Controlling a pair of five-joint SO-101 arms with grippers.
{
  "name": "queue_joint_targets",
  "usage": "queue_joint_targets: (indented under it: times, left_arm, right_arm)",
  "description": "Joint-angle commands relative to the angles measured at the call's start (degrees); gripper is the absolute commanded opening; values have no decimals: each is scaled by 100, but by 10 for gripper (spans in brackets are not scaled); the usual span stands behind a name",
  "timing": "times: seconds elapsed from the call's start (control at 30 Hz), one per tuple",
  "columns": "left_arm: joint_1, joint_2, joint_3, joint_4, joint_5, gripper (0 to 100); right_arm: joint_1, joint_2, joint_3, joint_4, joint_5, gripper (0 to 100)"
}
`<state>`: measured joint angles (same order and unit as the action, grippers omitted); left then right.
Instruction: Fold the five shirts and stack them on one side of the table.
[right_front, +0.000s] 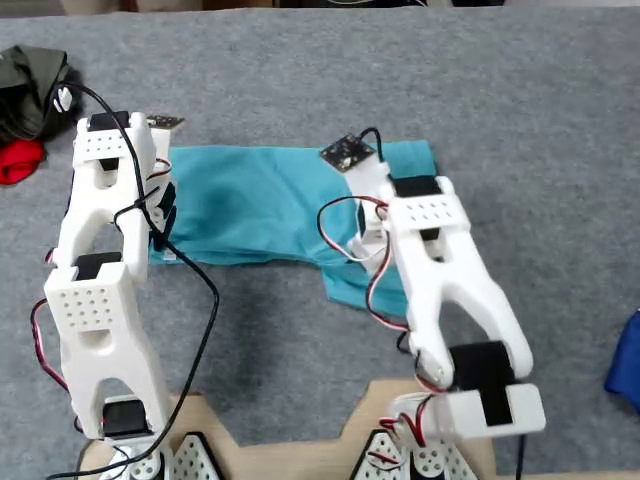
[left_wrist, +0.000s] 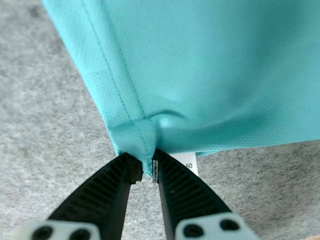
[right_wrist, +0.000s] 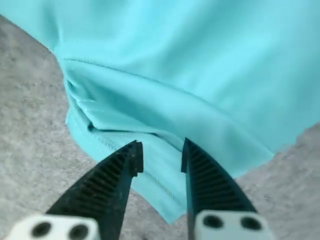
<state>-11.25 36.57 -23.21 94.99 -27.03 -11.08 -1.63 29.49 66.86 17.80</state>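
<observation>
Across the middle of the grey table (right_front: 500, 90) lies a teal shirt (right_front: 260, 205), spread out flat for the most part, with one flap hanging toward the near edge on its right side. The left arm stands over the shirt's left end. There the left pincer (left_wrist: 152, 167) is clamped on the cloth, its two black ribbed fingers (left_wrist: 115, 185) pressed together on a stitched hem corner. A small white label (left_wrist: 186, 164) pokes out just beside the grip, and the fabric rises from the pinch in a shallow pucker.

The right arm stands over the shirt's right part, above the hanging flap. The right pincer (right_wrist: 160, 152) has its fingers (right_wrist: 200, 175) apart. The tips sit over a doubled fold of the teal cloth, and the hem shows between them. Whether they touch the cloth cannot be told.

Toward the far left corner of the table a dark green garment (right_front: 30, 85) lies bunched, with a red garment (right_front: 20, 160) just beside it. Both are well apart from the teal shirt. At the right edge of the table a piece of blue cloth (right_front: 625, 360) shows. A wooden board (right_front: 300, 455) at the near edge carries the arms' bases.
</observation>
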Motion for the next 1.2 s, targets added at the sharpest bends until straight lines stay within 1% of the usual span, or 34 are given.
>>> queue_joint_targets:
  times: [0.0,0.13,0.23,0.33,0.43,0.57,0.77,1.0,1.17]
  left_arm:
    - [-9,-48,-26,70,-26,18]
    - [-9,-48,-9,70,-26,18]
    - [-18,-48,-9,70,-26,18]
    - [-18,-48,-9,70,-26,18]
    - [-18,-48,-9,70,-26,18]
    - [-18,-48,-9,70,-26,18]
    - [-35,-48,-9,79,-26,18]
    - [-53,-48,-9,79,-26,18]
    - [-53,-48,0,79,-26,18]
  right_arm:
    - [-57,286,-259,-229,70,154]
    - [-57,681,-268,-624,70,131]
    - [-48,884,-409,-668,62,97]
    - [-48,927,-453,-598,62,51]
    - [-57,901,-576,-193,53,31]
    - [-22,892,-822,527,26,30]
    - [-22,884,-822,1046,26,30]
    - [-57,884,-716,1292,53,30]
    - [-66,488,-84,1240,62,30]
